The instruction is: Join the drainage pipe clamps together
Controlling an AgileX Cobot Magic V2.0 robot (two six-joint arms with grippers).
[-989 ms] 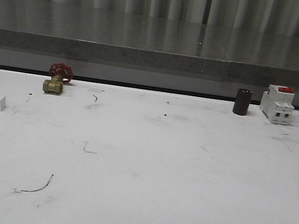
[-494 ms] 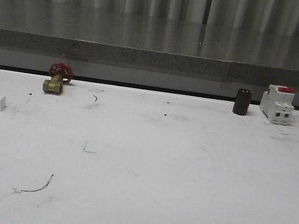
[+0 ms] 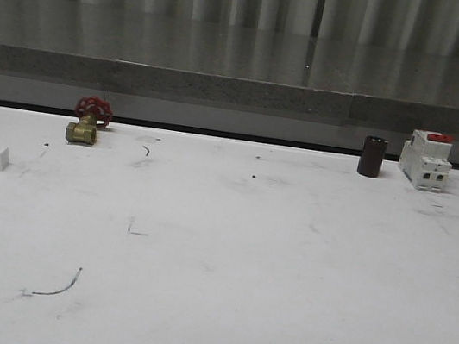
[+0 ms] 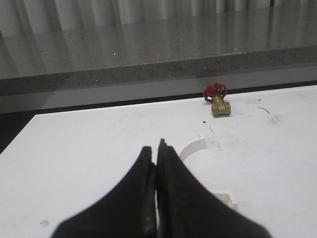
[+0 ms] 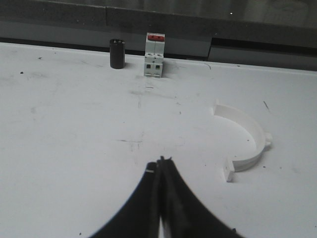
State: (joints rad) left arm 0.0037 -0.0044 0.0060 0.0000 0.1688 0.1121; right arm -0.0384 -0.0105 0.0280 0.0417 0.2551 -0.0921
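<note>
Clamp halves [image 5: 246, 135] [image 4: 192, 148] apart nr table's [image 3: 243, 253] L/R edges, wide bare middle btwn; both grippers [image 4: 156, 151] [image 5: 159, 166] pressed together.

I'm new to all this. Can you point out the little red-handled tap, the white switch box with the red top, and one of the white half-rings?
Tap [image 3: 87, 122], front view: on its brass body.
Switch box [image 3: 425, 159], front view: on its white front.
Half-ring [image 5: 247, 133], right wrist view: on its curved band.

Two white pipe clamp halves [image 4: 192, 148] [image 5: 246, 135], one brass valve [image 3: 87, 122], one dark cylinder [image 3: 372, 156], one breaker [image 3: 425, 159]
</note>
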